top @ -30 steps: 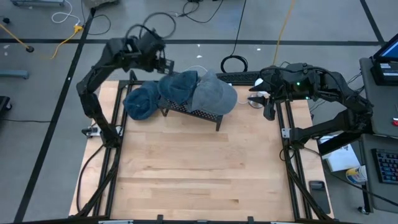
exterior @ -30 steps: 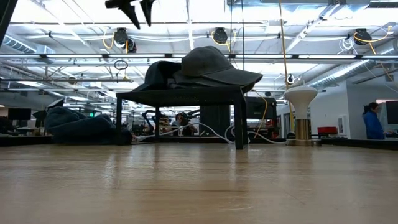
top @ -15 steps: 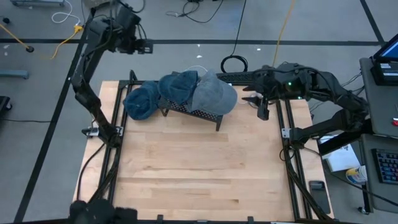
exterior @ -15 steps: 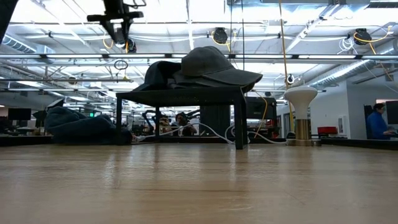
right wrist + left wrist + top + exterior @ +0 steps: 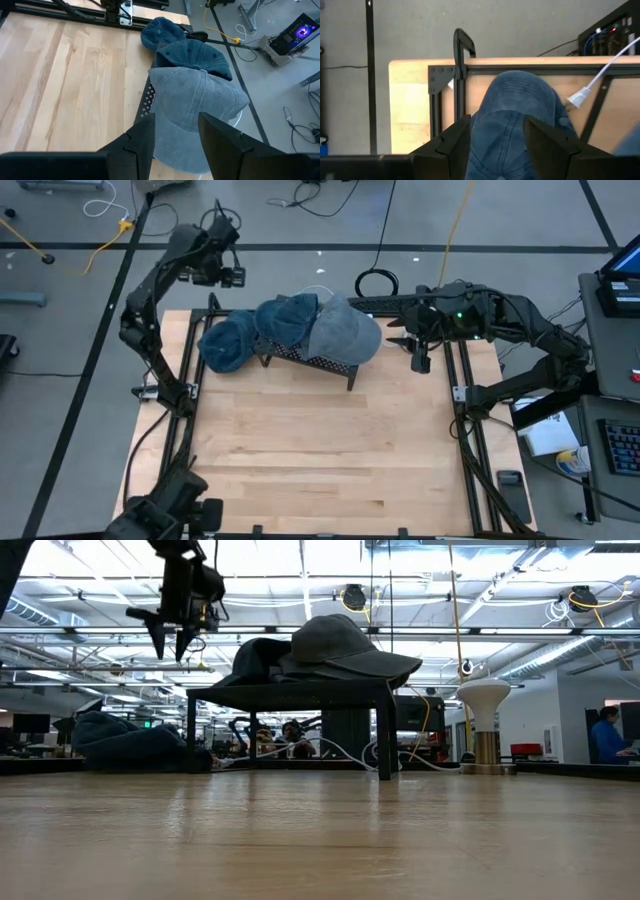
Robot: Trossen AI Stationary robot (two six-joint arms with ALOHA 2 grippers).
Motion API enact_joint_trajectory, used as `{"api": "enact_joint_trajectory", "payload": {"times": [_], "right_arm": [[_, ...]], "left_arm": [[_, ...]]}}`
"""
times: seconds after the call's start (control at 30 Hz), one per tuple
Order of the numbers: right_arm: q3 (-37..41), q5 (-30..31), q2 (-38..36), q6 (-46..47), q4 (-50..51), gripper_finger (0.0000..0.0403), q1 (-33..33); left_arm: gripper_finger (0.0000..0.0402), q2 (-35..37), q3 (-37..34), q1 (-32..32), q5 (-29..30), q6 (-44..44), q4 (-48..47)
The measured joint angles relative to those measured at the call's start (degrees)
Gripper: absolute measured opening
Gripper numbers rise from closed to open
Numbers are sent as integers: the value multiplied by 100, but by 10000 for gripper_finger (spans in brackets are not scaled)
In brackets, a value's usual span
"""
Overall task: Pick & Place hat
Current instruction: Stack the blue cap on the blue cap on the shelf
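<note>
Three hats sit at the far end of the table [image 5: 320,450]. The grey hat [image 5: 345,333] lies on the black rack [image 5: 322,361], its brim overhanging the rack's end nearest the right arm. The blue hat [image 5: 287,317] lies on the rack beside it, the two overlapping. The teal hat [image 5: 228,342] lies off the rack on the table surface, just beside the rack's other end, near the black frame [image 5: 442,80] at the table corner. The left pincer [image 5: 228,277] hangs in the air above and beyond the teal hat, past the table's far edge, fingers apart and holding nothing. The right pincer [image 5: 418,345] hangs near the grey hat's brim, beside the rack, fingers apart and holding nothing. A white plug [image 5: 575,99] lies beyond the teal hat. A white stand [image 5: 484,725] rises beyond the rack. A person [image 5: 604,734] sits in the room behind.
</note>
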State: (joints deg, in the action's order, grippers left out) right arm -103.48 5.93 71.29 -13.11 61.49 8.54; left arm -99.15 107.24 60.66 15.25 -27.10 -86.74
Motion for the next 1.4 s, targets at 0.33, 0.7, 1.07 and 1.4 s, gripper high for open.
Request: {"api": "enact_joint_trajectory", "payload": {"times": [0.33, 0.7, 1.07, 1.4], "right_arm": [[175, 0, -7, -3, -24, 141, 0], [1089, -3, -24, -34, -144, 141, 0], [1428, -15, -60, -175, -443, 141, 0], [1438, -22, -61, -410, -470, 141, 0]], "left_arm": [[184, 0, -1343, 122, -21, -475, 138], [184, 9, -2087, 94, -13, -626, 441], [184, 0, -2758, 70, -212, -949, 1181], [184, -40, -3305, 34, -150, -1093, 1708]]}}
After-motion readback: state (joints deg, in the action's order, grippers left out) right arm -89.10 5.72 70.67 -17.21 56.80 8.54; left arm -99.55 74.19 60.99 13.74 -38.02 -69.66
